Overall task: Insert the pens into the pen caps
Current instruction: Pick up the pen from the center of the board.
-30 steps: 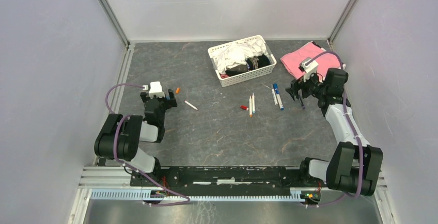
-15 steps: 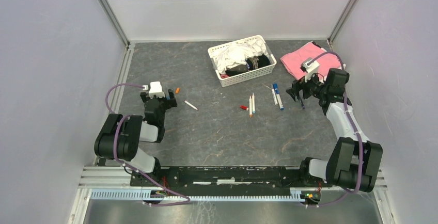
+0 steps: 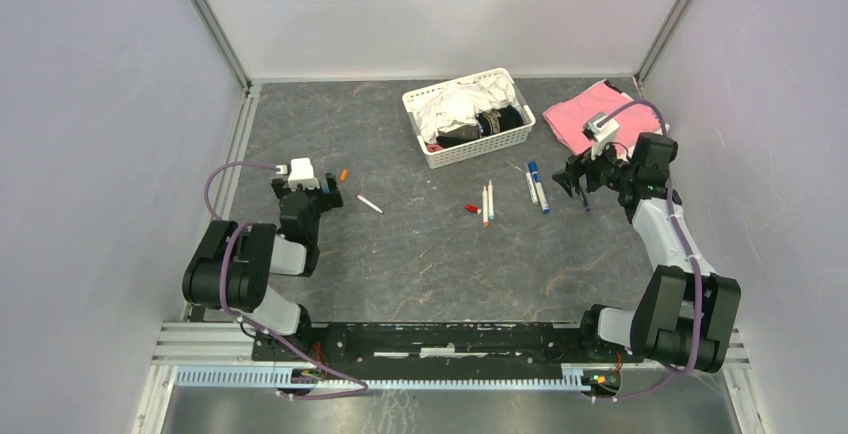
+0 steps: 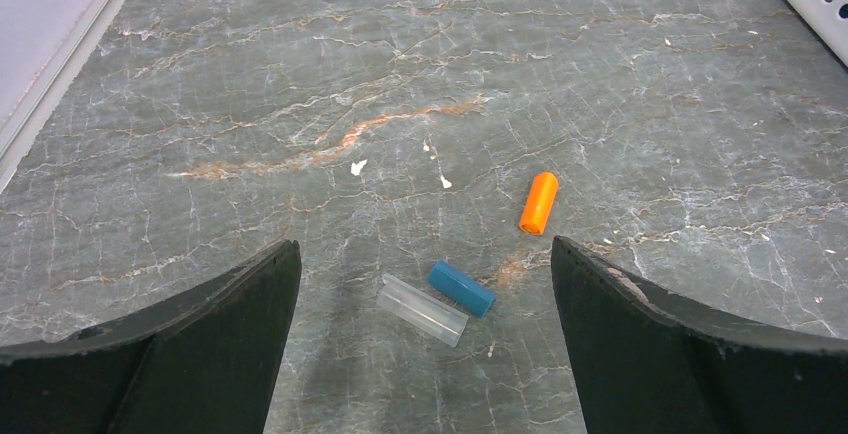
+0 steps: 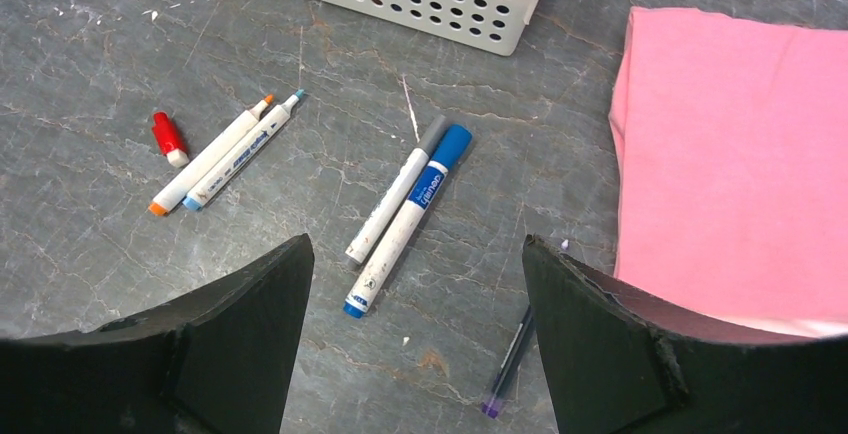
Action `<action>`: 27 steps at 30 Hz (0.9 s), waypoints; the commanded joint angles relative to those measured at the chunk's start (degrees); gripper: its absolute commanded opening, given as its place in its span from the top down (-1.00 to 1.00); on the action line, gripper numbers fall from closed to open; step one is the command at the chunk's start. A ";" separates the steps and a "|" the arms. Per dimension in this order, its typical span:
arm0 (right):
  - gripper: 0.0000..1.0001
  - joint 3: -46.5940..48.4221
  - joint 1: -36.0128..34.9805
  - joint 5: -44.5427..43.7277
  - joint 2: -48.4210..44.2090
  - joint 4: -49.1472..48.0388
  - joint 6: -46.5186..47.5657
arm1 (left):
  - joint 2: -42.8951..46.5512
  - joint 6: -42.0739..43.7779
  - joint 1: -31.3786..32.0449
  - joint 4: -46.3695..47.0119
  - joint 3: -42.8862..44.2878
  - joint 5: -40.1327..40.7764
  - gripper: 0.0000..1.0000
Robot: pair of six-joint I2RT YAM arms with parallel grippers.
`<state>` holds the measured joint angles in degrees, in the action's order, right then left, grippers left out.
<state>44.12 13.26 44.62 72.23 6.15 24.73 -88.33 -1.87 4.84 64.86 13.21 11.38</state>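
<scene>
The left fingers (image 4: 200,344) stand wide apart and hold nothing, hovering low over the grey marbled tabletop (image 4: 300,74). On the tabletop between them lie an orange cap (image 4: 539,203), a blue cap (image 4: 461,288) and a clear cap (image 4: 423,310), the last two touching. The right fingers (image 5: 220,334) are also spread, empty and touching nothing. Below them two white pens lie side by side, one with a blue cap on (image 5: 405,224), one with a grey cap on (image 5: 395,194). To the left lie an orange-tipped pen (image 5: 210,159) and a blue-tipped pen (image 5: 243,151), and beside them a red cap (image 5: 169,139). A thin dark pen (image 5: 507,364) lies near the pink cloth (image 5: 735,154).
</scene>
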 commanded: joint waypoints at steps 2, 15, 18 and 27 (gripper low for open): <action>-0.66 2.36 0.19 2.05 -0.45 -0.73 -0.39 | 0.27 2.05 -0.36 3.25 0.44 -0.47 -1.00; -0.66 2.54 0.36 2.01 -1.44 -0.31 0.59 | 0.27 2.04 -0.35 3.25 0.50 -0.48 -1.00; -0.67 2.18 0.80 2.70 -1.84 -0.64 0.57 | 0.27 2.05 -0.36 3.25 0.50 -0.45 -1.00; -0.67 2.73 3.02 2.84 -0.48 0.26 1.38 | 0.27 2.04 -0.33 3.25 0.49 -0.46 -1.00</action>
<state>44.56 14.76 46.30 71.94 6.81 25.41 -88.33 -1.85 4.84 64.86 13.21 11.38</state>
